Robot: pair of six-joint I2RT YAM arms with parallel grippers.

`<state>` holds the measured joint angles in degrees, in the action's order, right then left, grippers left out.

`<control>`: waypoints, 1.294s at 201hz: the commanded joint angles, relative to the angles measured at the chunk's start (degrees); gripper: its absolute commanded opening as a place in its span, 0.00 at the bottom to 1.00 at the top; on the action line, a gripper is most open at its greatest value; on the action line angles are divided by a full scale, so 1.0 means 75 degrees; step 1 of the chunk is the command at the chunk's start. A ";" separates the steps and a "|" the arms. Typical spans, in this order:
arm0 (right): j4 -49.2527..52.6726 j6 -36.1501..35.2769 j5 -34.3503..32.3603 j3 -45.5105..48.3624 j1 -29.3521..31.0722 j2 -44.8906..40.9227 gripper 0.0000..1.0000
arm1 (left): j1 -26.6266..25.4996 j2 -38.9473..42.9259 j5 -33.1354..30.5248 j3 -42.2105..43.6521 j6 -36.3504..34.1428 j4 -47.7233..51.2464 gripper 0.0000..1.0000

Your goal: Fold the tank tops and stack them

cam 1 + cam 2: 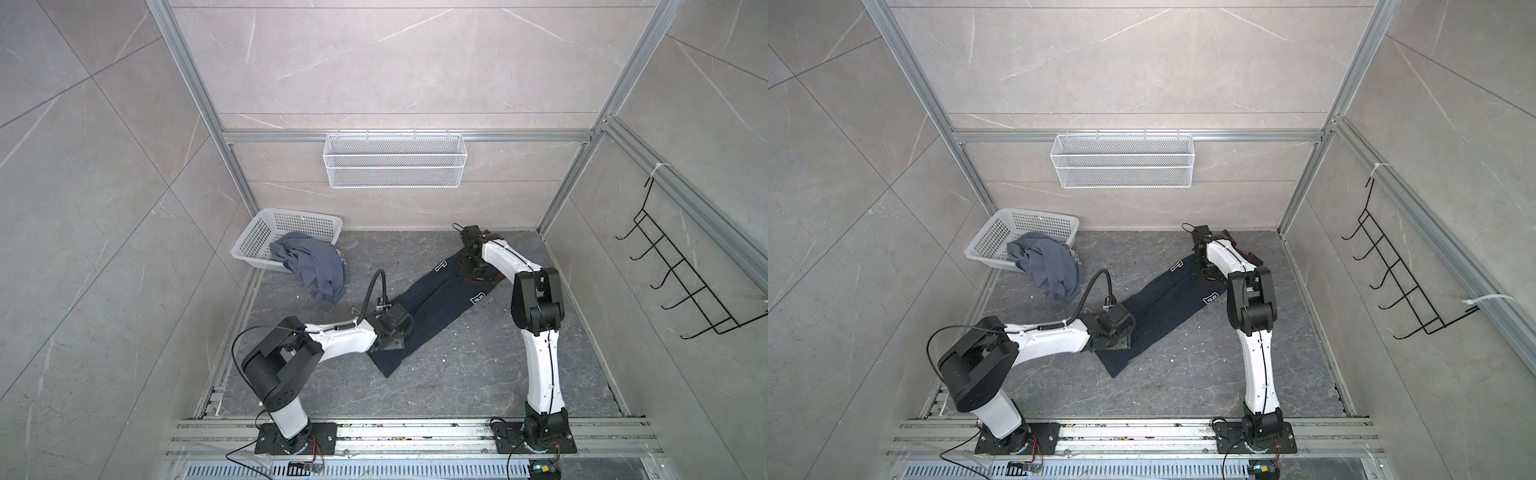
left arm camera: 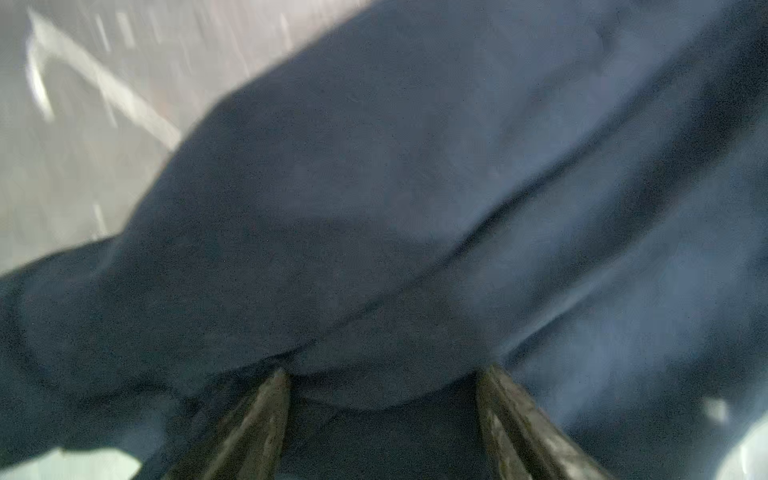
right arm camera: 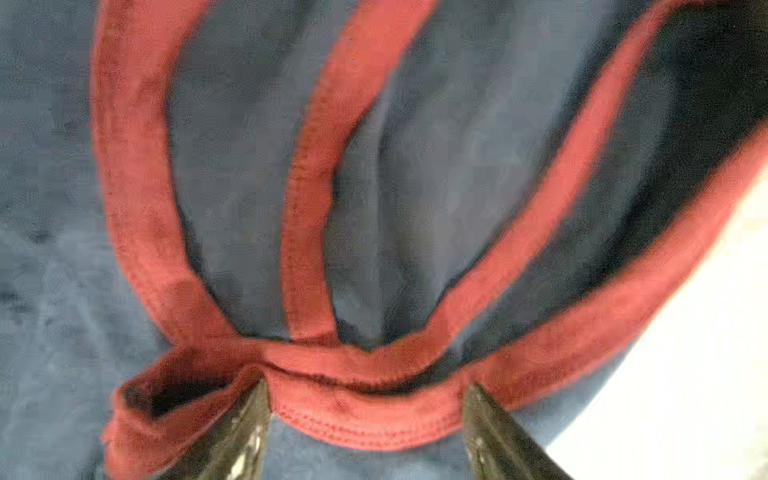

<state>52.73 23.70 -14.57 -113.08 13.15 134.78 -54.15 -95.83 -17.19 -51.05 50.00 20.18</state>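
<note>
In both top views the dark navy tank top (image 1: 432,307) (image 1: 1163,307) lies as a long narrow strip, slanting from the near left to the far right. My left gripper (image 1: 397,343) (image 2: 382,374) stands over its hem end, jaws wide apart, with navy cloth (image 2: 415,187) bulging between the fingertips. At the strap end my right gripper (image 1: 478,270) (image 3: 365,386) is open, and the dark-red trim (image 3: 365,411) lies between its fingers. The blue-grey tank top (image 1: 316,266) (image 1: 1050,266) lies crumpled, spilling out of the white basket (image 1: 266,232) (image 1: 994,237).
A white wire basket (image 1: 395,160) hangs on the back wall. On the right wall hangs a black hook rack (image 1: 685,282). The plastic basket sits tilted in the far left corner. Metal frame posts edge the dark table (image 1: 457,374).
</note>
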 commanded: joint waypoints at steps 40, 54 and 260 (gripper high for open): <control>0.0813 -0.0792 0.0144 -0.1460 0.1090 0.0860 0.74 | -0.2475 0.0626 0.0028 0.0255 0.2222 0.1590 0.73; 0.0983 -0.0851 0.0302 -0.1771 0.1118 0.0834 0.75 | -0.2700 0.0841 -0.0079 0.0000 0.2040 0.1806 0.73; -0.1173 0.0341 0.1620 0.2696 0.1580 -0.1616 0.73 | -0.0394 0.0265 0.1844 0.0404 -0.0875 0.0658 0.69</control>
<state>41.71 27.24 -0.01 -87.61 24.36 117.36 -54.11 -93.21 -7.29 -50.78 40.45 25.87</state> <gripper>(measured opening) 0.731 0.694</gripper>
